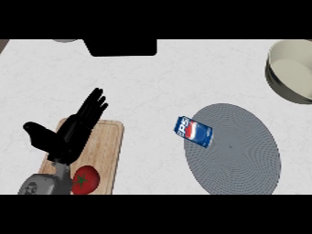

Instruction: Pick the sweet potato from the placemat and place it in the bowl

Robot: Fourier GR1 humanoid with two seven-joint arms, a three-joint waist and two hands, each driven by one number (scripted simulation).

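The round grey placemat (239, 155) lies at the right of the white counter. No sweet potato shows on it or anywhere else in the head view. A blue Pepsi can (193, 131) lies on its side across the placemat's upper left edge. The cream bowl (288, 80) stands at the far right, beyond the placemat, and looks empty. My left hand (67, 132) is open with straight fingers pointing up, hovering over the wooden cutting board (110, 141) at the lower left. The right hand does not show.
A red tomato (86, 179) sits on the near end of the cutting board, beside my left forearm. A black boxy object (121, 47) stands at the counter's far edge. Dark floor shows at the upper left corner.
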